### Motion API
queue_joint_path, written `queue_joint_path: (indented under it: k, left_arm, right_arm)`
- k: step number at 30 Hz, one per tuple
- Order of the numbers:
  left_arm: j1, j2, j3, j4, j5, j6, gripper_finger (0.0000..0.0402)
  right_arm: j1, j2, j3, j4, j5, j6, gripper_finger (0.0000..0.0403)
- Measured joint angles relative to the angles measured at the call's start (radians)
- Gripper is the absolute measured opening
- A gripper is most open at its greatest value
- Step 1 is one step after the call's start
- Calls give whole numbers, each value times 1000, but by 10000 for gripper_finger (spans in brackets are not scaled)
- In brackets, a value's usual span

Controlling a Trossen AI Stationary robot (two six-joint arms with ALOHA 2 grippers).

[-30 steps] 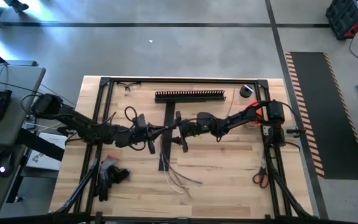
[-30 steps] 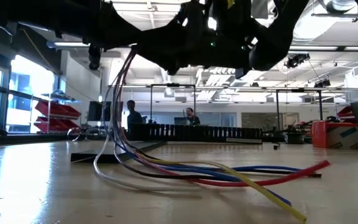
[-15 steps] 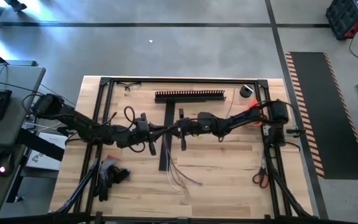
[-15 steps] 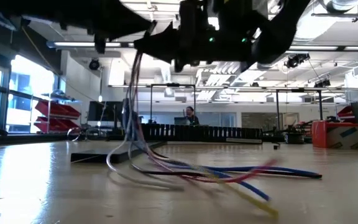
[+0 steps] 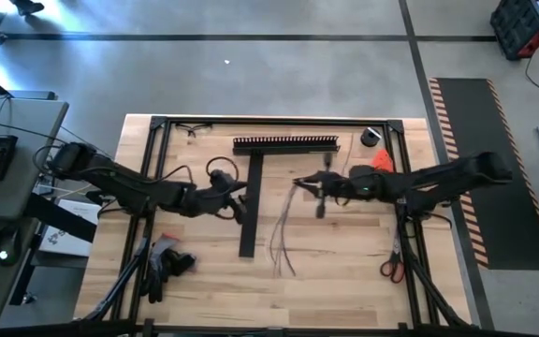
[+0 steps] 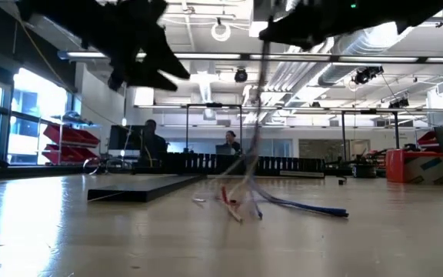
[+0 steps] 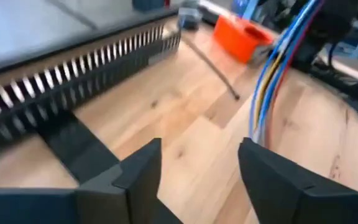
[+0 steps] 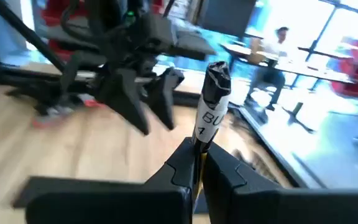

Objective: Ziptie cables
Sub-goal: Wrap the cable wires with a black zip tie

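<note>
Left gripper (image 5: 240,199) spread open mid-table, right gripper (image 5: 313,183) pinched closed, raised.

Motion-blurred cables (image 6: 246,181) in the low view; both arms cut off by its top edge

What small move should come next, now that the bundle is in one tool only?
Probably lower the right tool to lay the cables flat. It is shut on their top end; they dangle, tips on the table. The left tool is open, holding nothing.
</note>
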Motion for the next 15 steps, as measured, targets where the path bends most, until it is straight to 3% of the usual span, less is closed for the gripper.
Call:
queue_joint_path:
  k: [4,8,13,15]
  left_arm:
    - [57,93,0,-2,26,-194,226]
    - [123,198,-1,-9,-3,-333,236]
    - [214,295,39,-9,212,-367,237]
    - [224,335,79,-17,242,-322,237]
  right_arm:
    - [43,-85,-57,-19,103,-5,0]
    - [52,-95,-115,-1,139,29,0]
    - [52,-94,-178,55,145,62,0]
    - [52,-94,-191,87,145,61,0]
